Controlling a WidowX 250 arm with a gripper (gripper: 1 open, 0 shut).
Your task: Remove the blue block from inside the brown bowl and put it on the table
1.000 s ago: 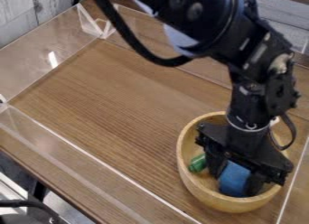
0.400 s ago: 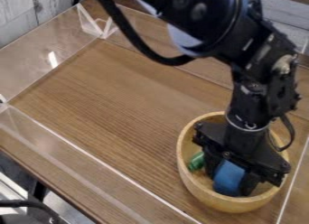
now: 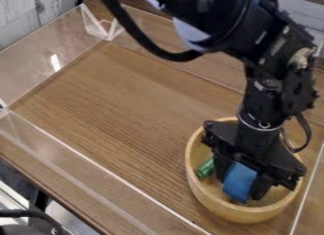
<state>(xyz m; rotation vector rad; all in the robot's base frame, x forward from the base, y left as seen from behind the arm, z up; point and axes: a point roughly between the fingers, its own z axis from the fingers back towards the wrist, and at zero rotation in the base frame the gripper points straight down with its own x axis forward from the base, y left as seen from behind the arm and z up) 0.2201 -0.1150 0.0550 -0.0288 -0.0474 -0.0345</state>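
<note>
The brown bowl (image 3: 206, 195) sits at the table's near right corner. Inside it, the blue block (image 3: 240, 184) stands between the black fingers of my gripper (image 3: 243, 185), which is shut on the blue block. The block looks slightly raised off the bowl's floor, still within the rim. A green-and-white marker (image 3: 203, 169) lies in the bowl at the gripper's left side. The black arm reaches down into the bowl from the upper right and hides the bowl's far rim.
The wood-grain table (image 3: 114, 106) stretches to the left of the bowl. Low clear acrylic walls (image 3: 51, 59) border it at the left, back and front.
The gripper with the blue block has risen slightly within the bowl. The bowl and marker have stayed put.
</note>
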